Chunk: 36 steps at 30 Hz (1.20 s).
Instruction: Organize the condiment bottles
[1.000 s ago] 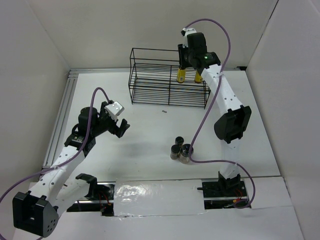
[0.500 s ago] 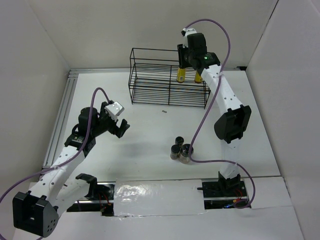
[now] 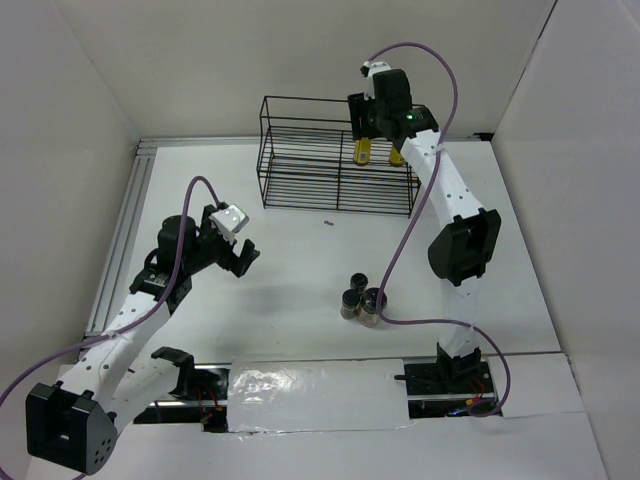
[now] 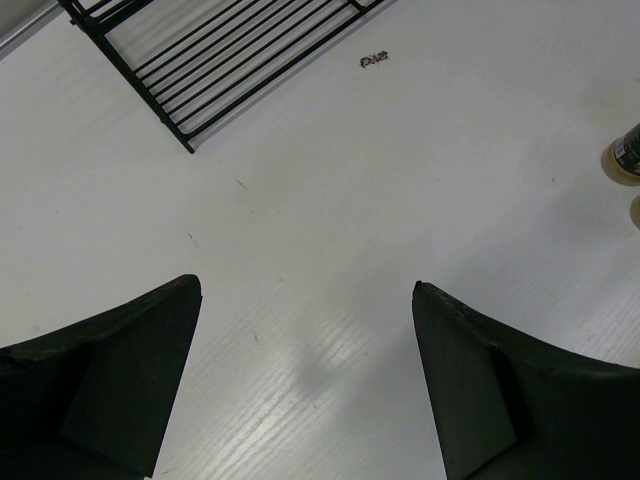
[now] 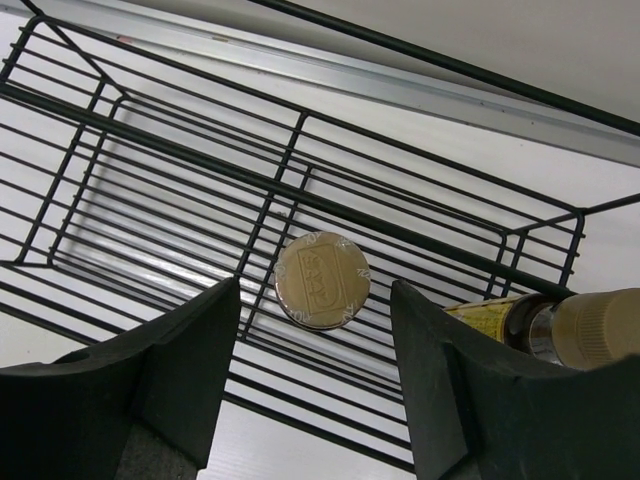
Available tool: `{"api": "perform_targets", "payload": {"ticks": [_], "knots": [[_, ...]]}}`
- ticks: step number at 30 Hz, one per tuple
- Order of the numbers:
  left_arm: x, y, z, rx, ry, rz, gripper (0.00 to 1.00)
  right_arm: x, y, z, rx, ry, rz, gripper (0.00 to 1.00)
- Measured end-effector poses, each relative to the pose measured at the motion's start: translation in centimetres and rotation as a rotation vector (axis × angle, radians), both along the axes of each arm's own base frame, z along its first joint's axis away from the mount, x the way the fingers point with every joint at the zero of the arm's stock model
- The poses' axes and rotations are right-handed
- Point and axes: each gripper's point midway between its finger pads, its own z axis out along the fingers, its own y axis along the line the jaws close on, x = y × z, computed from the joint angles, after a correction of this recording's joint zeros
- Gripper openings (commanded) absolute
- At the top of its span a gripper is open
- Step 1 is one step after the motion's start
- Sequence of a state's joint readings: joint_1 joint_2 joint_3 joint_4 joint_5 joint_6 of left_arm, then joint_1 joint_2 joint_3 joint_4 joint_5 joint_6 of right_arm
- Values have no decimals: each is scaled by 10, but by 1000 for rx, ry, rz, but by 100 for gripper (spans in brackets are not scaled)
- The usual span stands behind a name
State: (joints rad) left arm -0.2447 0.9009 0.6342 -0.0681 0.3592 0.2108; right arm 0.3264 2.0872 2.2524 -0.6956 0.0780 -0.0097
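a: where was the slim bottle point(image 5: 322, 280) at that moment?

b: it stood upright in the wire rack point(image 3: 310, 180), at the right end, near the second slim bottle point(image 5: 570, 325). the right gripper point(image 3: 370, 135) hung over it, jaws partly apart on both sides of its top, touching nothing.

a: how to do this step well?

b: i think it should rise straight up, so nothing catches the bottle or the rack's top wire. then the three jars point(image 3: 360, 300) on the bench point(image 3: 280, 270). the left gripper point(image 4: 306, 285) hovered with wide jaws, holding nothing.
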Motion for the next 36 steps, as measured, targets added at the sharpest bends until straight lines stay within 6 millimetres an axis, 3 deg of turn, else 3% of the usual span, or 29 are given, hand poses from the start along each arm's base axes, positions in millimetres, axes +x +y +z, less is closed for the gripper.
{"api": "perform_targets", "payload": {"ticks": [2, 8, 13, 17, 18, 21, 23, 25, 26, 27, 30, 36], "knots": [[0, 0, 0, 0, 0, 0, 99, -1, 1, 0, -1, 2, 6, 78], [0, -1, 0, 2, -2, -6, 99, -5, -1, -2, -9, 13, 10, 82], [-2, -5, 2, 5, -13, -43, 98, -24, -8, 3, -19, 30, 9, 92], [-8, -17, 10, -3, -18, -129, 79, -41, -11, 31, -8, -8, 14, 98], [-9, -23, 15, -7, -23, -171, 70, -49, -12, 37, -7, -13, 14, 98], [-19, -47, 34, -30, -28, -318, 68, -79, -21, 57, -6, -32, 9, 97], [-30, -68, 48, -49, -25, -444, 71, -102, -31, 70, -3, -54, -3, 94], [-42, -89, 57, -64, -12, -569, 84, -124, -43, 80, -4, -73, -27, 78], [-48, -98, 60, -72, -4, -625, 84, -135, -48, 84, -3, -81, -29, 78], [-55, -110, 60, -82, 19, -683, 90, -145, -54, 89, 4, -96, -44, 71], [-72, -136, 52, -97, 77, -817, 99, -168, -70, 95, 20, -118, -84, 70], [-105, -179, 14, -73, 202, -960, 99, -185, -87, 76, 24, -82, -138, 73]]}}
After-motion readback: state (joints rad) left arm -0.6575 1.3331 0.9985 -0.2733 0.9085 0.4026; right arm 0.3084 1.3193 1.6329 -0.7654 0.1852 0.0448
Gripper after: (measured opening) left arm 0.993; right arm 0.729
